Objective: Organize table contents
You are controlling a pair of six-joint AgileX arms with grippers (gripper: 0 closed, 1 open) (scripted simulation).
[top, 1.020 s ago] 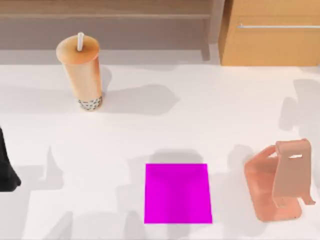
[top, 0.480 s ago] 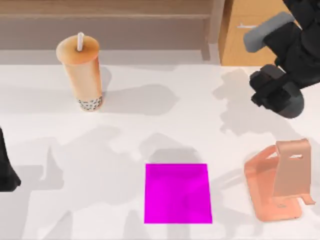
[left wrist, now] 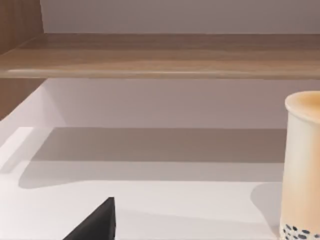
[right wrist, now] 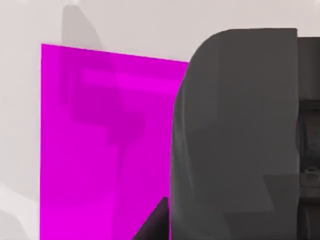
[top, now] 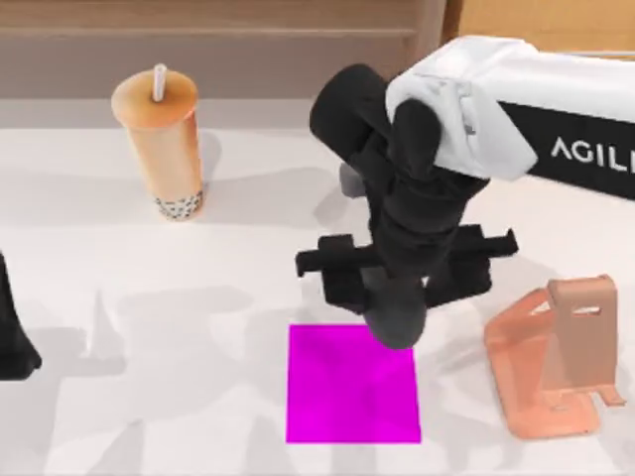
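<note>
On the white table, my right gripper hangs over the far right corner of the magenta square mat, shut on the dark grey computer mouse. In the right wrist view the mouse bulks large just above the mat, with a black fingertip beside it. The orange-tan bubble-tea cup with its white straw stands upright at the far left and also appears in the left wrist view. The salmon-pink phone stand sits at the near right. My left gripper is parked at the table's left edge.
A wooden shelf runs along the back of the table, and a wooden cabinet stands at the back right behind my right arm. Bare tabletop lies between the cup and the mat.
My right arm has swung in from the back right, carrying the mouse leftward and toward the front until it hangs over the mat's far right corner. The cup, mat and stand have stayed put.
</note>
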